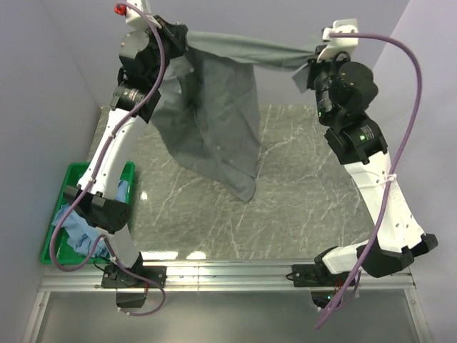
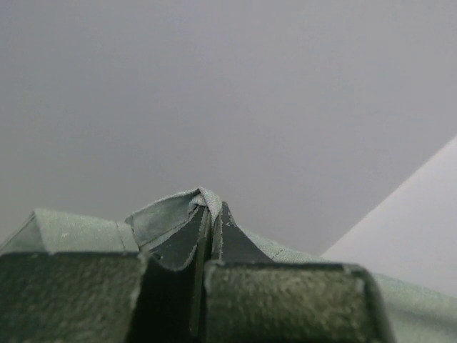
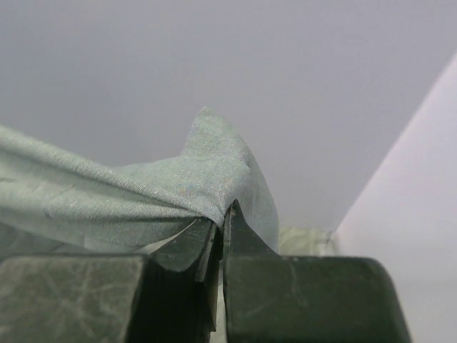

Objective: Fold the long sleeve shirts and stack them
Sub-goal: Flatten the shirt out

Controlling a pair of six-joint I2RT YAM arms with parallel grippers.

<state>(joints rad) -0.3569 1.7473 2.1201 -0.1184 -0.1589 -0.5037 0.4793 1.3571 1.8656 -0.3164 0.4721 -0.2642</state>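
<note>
**Grippers.** The left gripper (image 2: 213, 214) is fully closed on an edge of the grey-green shirt (image 1: 214, 121). In the left wrist view, a small fold of the cloth stands up between the two jaw tips, and more of the cloth lies across the gripper body on both sides. The right gripper (image 3: 221, 214) is likewise closed tight on the same shirt. In the right wrist view, a bunched ridge of fabric runs in from the left, enters the pinch and rises to a peak just above the jaws.

**Held shirt.** Both arms are raised high at the far side of the table (image 1: 314, 193), the left gripper at the far left and the right gripper at the far right. The upper edge of the shirt is stretched between them in a nearly straight band. Below that band, the bulk of the cloth hangs nearer the left gripper, in loose vertical folds that taper to a point over the middle of the table. The top view does not show whether this lowest point touches the surface.

**Second shirt.** The light blue shirt (image 1: 80, 230) lies crumpled in the green bin (image 1: 71, 173). The bin stands at the left edge of the table, near the base of the left arm. The lower links of that arm cross in front of the bin and hide part of the cloth. This shirt is well apart from both grippers.
</note>
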